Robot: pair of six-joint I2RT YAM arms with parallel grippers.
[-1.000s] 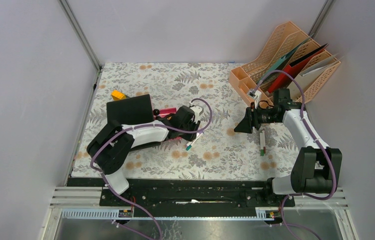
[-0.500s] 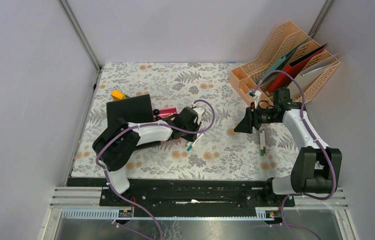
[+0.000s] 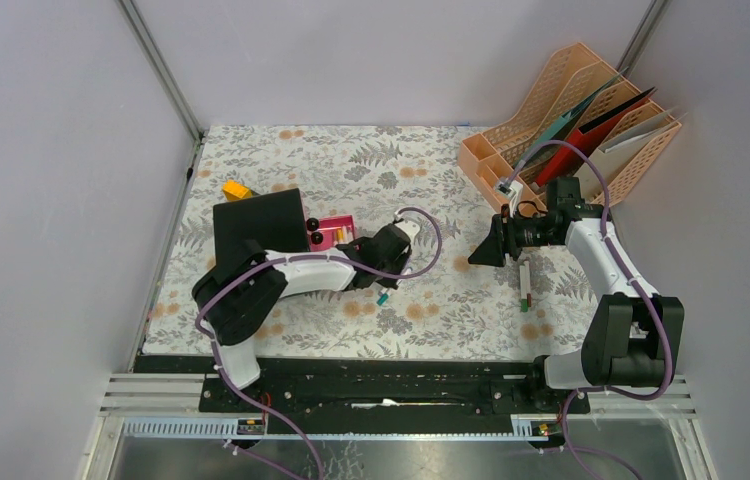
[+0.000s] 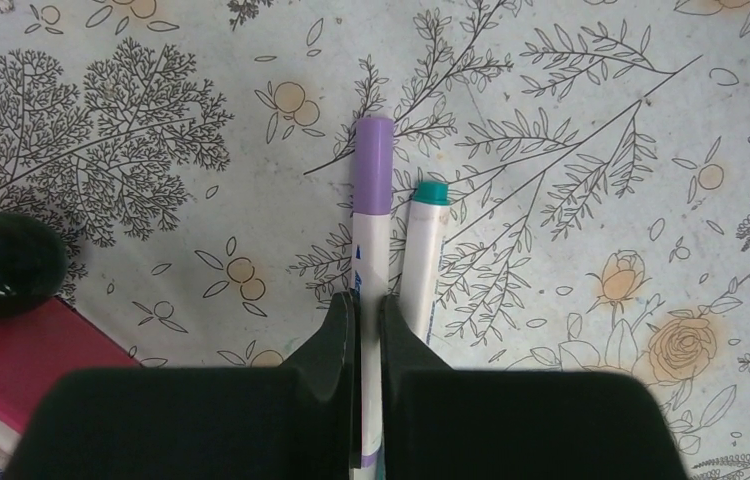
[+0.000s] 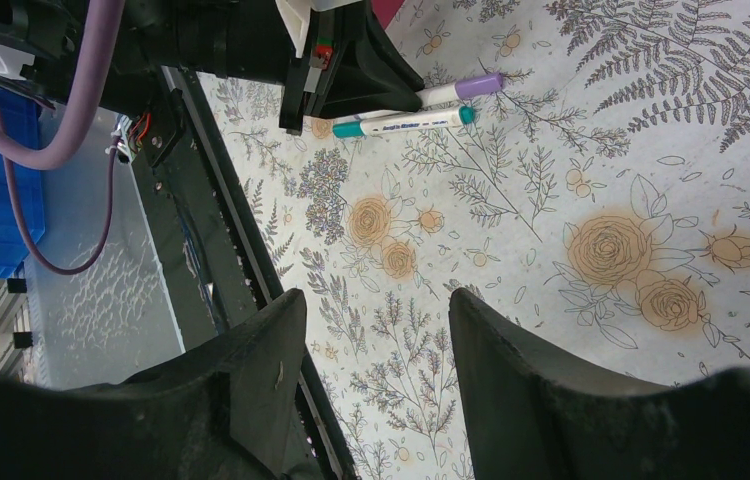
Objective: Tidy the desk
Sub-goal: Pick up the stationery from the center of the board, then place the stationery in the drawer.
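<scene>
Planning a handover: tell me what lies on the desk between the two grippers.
Bare desk, as the top view shows. The left gripper is shut on the purple marker, teal marker beside it; the right gripper stands open.

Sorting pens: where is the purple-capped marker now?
Left wrist view: the purple-capped marker lies on the desk, clamped in the left hand, with the teal-capped marker alongside.

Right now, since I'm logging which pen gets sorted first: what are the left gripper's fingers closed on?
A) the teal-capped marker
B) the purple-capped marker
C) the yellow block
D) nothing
B: in the left wrist view the left gripper pinches the white barrel of the purple-capped marker, while the teal-capped marker lies alongside it, outside the fingers, on the desk.
</scene>
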